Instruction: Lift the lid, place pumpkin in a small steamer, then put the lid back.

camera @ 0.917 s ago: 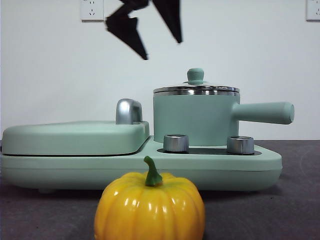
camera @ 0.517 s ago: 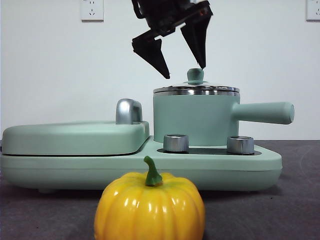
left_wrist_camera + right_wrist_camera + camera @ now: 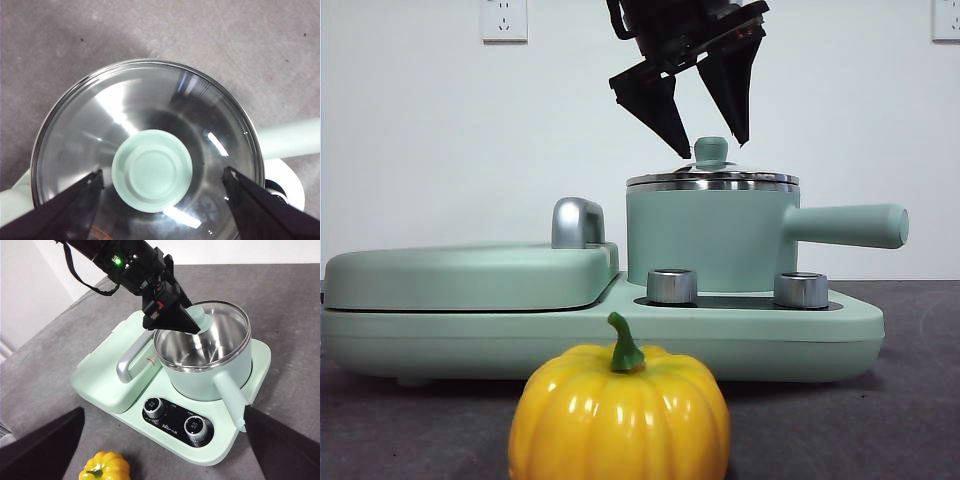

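Above the small steamer (image 3: 710, 238), which sits on the cooker base (image 3: 770, 335) toward the worktop's (image 3: 910, 400) far edge, the left gripper (image 3: 710, 150) hangs with its jaws spread to either side of the mint knob of the lid (image 3: 150, 170), not touching it. Lifting the lid looks like the step in hand, and next the jaws need to drop and close squarely on the knob. Near the front edge, well apart from the pot, the pumpkin (image 3: 620, 415) waits, while the right gripper (image 3: 160, 450) hangs released above the worktop.
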Tool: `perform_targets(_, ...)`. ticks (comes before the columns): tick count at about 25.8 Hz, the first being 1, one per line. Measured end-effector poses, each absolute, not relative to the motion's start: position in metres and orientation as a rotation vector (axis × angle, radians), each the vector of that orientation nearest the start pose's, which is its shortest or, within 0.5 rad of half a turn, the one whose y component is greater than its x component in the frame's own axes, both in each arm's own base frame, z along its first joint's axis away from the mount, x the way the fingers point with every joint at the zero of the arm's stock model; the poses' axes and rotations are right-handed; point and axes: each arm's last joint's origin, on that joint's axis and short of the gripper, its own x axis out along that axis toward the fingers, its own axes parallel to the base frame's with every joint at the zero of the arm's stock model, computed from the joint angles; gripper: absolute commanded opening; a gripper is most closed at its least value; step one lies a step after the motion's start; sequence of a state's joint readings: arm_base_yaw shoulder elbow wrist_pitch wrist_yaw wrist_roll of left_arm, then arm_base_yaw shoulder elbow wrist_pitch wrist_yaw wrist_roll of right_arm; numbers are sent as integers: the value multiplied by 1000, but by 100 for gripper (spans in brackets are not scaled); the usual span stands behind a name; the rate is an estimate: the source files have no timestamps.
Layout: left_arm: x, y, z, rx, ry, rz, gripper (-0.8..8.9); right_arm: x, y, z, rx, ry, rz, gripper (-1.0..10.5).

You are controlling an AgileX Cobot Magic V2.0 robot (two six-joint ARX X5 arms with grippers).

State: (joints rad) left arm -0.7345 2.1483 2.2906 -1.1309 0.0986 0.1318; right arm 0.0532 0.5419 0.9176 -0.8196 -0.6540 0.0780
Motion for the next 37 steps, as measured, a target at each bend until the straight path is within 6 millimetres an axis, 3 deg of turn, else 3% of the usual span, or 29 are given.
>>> perform_targets(9, 339, -310, 328, 448, 917, -825, 296, 81, 22, 346, 208, 460, 679, 508)
perform_targets(12, 339, -309, 328, 457, 914, -809, 209, 81, 22, 346, 208, 460, 679, 508)
perform_targets(19, 339, -311, 328, 463, 902, -813, 173, 81, 22, 346, 208, 460, 679, 508)
perform_targets(22, 339, -311, 328, 469, 899, -817, 56, 81, 22, 346, 208, 460, 679, 508)
perform_targets(26, 339, -311, 329, 475, 894, -821, 9, 81, 22, 346, 208, 460, 679, 508)
perform_targets(37, 337, -309, 341, 470, 890, -818, 9, 81, 22, 346, 208, 460, 679, 508)
